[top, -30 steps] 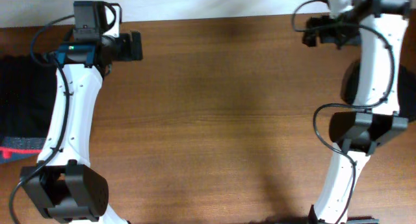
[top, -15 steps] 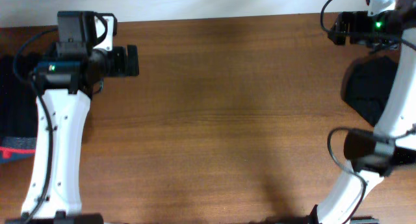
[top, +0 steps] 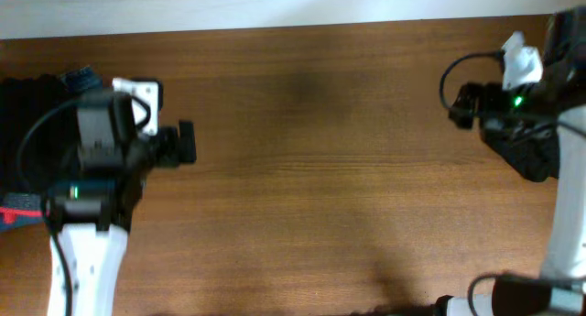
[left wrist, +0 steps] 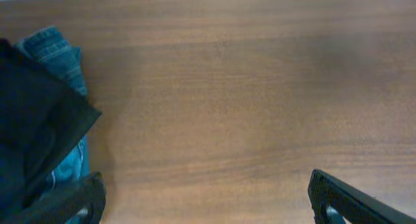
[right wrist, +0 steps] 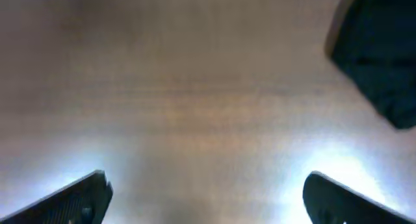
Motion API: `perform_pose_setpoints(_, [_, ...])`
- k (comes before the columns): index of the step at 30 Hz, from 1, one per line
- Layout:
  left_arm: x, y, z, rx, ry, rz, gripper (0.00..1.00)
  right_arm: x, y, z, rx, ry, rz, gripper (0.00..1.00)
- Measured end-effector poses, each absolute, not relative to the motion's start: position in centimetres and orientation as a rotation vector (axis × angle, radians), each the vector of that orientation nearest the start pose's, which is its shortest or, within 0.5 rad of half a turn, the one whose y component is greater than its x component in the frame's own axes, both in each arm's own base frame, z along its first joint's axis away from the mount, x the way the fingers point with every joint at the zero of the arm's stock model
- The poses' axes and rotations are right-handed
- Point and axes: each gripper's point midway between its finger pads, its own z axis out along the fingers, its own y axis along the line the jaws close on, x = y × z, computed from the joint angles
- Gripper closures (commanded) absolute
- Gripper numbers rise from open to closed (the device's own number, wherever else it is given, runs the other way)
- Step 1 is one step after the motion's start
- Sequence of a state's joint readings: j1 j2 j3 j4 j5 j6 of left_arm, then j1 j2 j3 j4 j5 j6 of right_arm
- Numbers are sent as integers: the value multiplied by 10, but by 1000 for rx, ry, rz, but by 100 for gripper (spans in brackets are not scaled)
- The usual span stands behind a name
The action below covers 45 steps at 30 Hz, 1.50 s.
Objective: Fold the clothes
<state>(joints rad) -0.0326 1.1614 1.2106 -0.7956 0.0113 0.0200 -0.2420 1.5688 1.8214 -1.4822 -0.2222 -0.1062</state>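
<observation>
A pile of black clothes (top: 23, 124) lies at the table's left edge, with red trim on a grey band (top: 18, 211) and a blue denim piece (top: 81, 78) at its back. In the left wrist view the black fabric (left wrist: 32, 120) and denim (left wrist: 55, 52) fill the left side. My left gripper (top: 186, 144) is open and empty over bare wood, just right of the pile; its fingertips (left wrist: 78, 198) frame the lower edge. Another black garment (top: 536, 156) lies at the right edge, under the right arm. My right gripper (top: 462, 105) is open and empty left of it; the fabric (right wrist: 383, 49) shows at top right.
The brown wooden table (top: 311, 169) spans the view, with a white wall strip along its back edge (top: 275, 5). The left arm's white link (top: 82, 270) and the right arm's link (top: 568, 252) stand at the front corners.
Both arms have drawn back from the table's far edge toward the front. The left arm now leaves more of the black pile and the denim uncovered. Both grippers stay open.
</observation>
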Motion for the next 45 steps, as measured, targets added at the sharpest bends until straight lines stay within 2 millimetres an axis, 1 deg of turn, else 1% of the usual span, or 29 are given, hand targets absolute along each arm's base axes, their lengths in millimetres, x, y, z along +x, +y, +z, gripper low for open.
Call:
perform_pose_setpoints(3, [317, -12, 259, 66, 2278, -19, 1, 305, -36, 258, 119, 2708, 202, 1])
perform_pose_setpoints(5, [300, -12, 255, 64, 2250, -20, 1, 289, -32, 257, 104, 2636, 179, 1])
perform_pose_setpoints(9, [273, -11, 246, 49, 2213, -27, 1, 256, -24, 255, 76, 2498, 136, 1])
perform_pose_setpoints(13, [255, -10, 220, 41, 2236, -27, 1, 228, -17, 243, 63, 2433, 116, 1])
perform_pose_setpoints(18, [242, -9, 191, 40, 2344, -20, 1, 210, -13, 226, 63, 2446, 118, 1])
perform_pose_setpoints(21, [238, -8, 183, 40, 2382, -19, 1, 209, -12, 225, 64, 2446, 119, 1])
perform_pose_setpoints(28, [237, -8, 183, 39, 2383, -16, 1, 210, -13, 223, 66, 2459, 123, 1])
perform_pose_setpoints(39, [237, -8, 183, 39, 2383, -16, 1, 217, -15, 211, 77, 2514, 139, 1])
perform_pose_setpoints(42, [237, -8, 183, 39, 2383, -16, 1, 217, -14, 212, 74, 2504, 136, 1])
perform_pose_setpoints(45, [237, -8, 183, 38, 2383, -16, 1, 216, -14, 219, 63, 2443, 118, 1])
